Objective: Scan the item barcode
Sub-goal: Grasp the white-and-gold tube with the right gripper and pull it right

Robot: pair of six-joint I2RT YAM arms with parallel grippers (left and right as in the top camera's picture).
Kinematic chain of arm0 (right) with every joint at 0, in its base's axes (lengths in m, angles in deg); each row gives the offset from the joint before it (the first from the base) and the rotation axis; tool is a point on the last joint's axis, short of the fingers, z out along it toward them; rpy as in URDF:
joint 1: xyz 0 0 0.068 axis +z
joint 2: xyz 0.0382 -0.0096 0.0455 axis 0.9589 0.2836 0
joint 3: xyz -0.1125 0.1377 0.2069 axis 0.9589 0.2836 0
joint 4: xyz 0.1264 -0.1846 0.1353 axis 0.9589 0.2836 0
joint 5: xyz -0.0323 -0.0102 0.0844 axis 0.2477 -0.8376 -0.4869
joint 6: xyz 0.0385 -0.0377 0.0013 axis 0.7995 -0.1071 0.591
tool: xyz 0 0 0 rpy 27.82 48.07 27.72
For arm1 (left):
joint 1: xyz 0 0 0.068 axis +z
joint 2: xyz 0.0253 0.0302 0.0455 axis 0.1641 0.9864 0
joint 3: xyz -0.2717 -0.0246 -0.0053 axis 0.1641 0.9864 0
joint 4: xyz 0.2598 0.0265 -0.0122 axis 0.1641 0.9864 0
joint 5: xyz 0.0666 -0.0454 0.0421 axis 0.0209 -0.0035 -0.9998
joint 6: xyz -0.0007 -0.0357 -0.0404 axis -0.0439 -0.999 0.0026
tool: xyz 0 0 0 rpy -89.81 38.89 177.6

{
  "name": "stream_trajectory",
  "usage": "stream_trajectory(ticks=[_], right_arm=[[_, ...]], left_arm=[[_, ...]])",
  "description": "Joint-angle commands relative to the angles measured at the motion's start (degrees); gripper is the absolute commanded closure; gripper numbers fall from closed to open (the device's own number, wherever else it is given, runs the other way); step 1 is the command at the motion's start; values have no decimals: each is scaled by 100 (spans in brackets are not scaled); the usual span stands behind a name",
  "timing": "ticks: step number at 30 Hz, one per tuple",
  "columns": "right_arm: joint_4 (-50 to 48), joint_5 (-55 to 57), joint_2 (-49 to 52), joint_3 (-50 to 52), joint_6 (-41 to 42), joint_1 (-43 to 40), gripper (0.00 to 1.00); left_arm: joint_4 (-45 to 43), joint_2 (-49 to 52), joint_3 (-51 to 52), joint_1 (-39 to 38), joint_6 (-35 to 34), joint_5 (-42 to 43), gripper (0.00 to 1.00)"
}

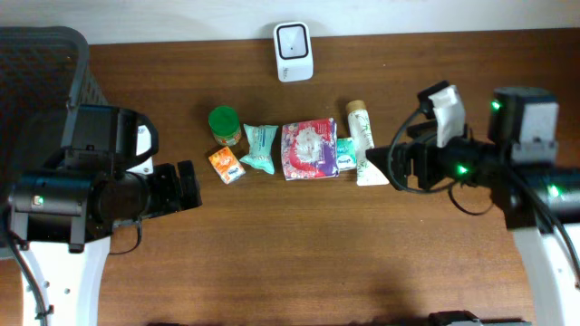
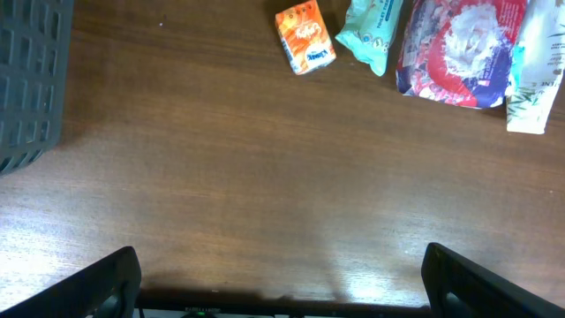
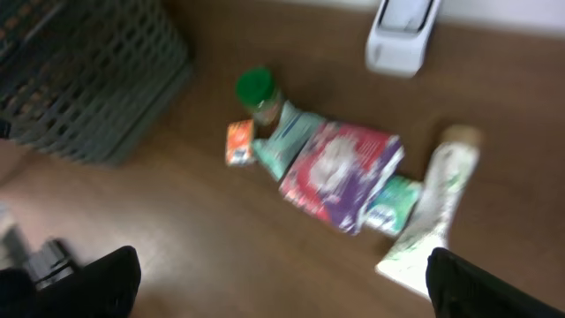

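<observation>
A white barcode scanner [image 1: 294,52] stands at the table's far edge, blurred in the right wrist view too [image 3: 402,31]. A row of items lies mid-table: a green-lidded jar [image 1: 224,125], a small orange box [image 1: 227,166], a teal pouch [image 1: 259,148], a red-and-purple packet [image 1: 309,148], a small green pack [image 1: 346,154] and a white tube [image 1: 365,145]. My left gripper [image 1: 190,186] hangs open left of the orange box [image 2: 305,37], holding nothing. Just right of the tube [image 3: 428,216], my right gripper [image 1: 396,167] is open and empty.
A dark grey mesh basket [image 1: 36,63] fills the far left corner, beside my left arm; it also shows in the left wrist view [image 2: 31,79] and the right wrist view [image 3: 88,71]. Bare brown wood lies in front of the row.
</observation>
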Motion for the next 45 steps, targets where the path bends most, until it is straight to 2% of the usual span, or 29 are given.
stream_trajectory(ticks=[1, 2, 3, 4, 5, 10, 12, 15, 18, 22, 24, 28, 30, 34, 35, 36, 40, 45], right_arm=[[-31, -433, 745, -92, -11, -31, 2], [-28, -133, 857, -92, 177, -31, 2], [-22, 855, 1029, -92, 835, -31, 1], [116, 2350, 1340, -92, 1731, -31, 2], [234, 2575, 1593, -92, 1742, -31, 2], [111, 2509, 2430, -92, 2247, -31, 1], [-81, 2052, 2516, -92, 2260, -31, 2], [-400, 1976, 2529, -90, 2258, -24, 1], [-616, 2033, 2686, -90, 2258, -20, 9], [-846, 2028, 3086, -90, 2258, -20, 11], [-942, 2033, 3281, -90, 2256, -20, 16], [-1088, 2205, 3624, -90, 2256, -22, 18], [-1130, 2199, 3803, -90, 2258, -20, 25], [-1429, 2170, 4201, -90, 2258, -15, 26], [-1497, 2146, 4280, -90, 2258, -15, 29], [-1582, 2129, 4356, -90, 2258, -15, 36], [-1735, 2181, 4494, -90, 2256, -15, 47], [-1919, 2111, 4721, -85, 2249, 59, 47]], left_arm=[[-7, -52, -9, 4, 48, -42, 1], [-9, -52, -9, 4, 48, -42, 1], [-9, -52, -9, 4, 48, -42, 1], [-7, -52, -9, 4, 48, -42, 1], [-9, -52, -9, 4, 48, -39, 1], [-9, -52, -9, 4, 48, -42, 1], [-9, -52, -9, 4, 48, -42, 1], [-7, -52, -9, 4, 48, -42, 1], [-9, -52, -9, 4, 48, -42, 1], [-7, -52, -9, 4, 48, -42, 1], [-9, -52, -9, 4, 48, -39, 1], [-9, -52, -9, 4, 48, -42, 1], [-9, -52, -9, 4, 48, -42, 1], [-9, -52, -9, 4, 48, -42, 1], [-7, -52, -9, 4, 48, -42, 1], [-9, -52, -9, 4, 48, -42, 1], [-9, -52, -9, 4, 48, -42, 1], [-9, -52, -9, 4, 48, -42, 1]])
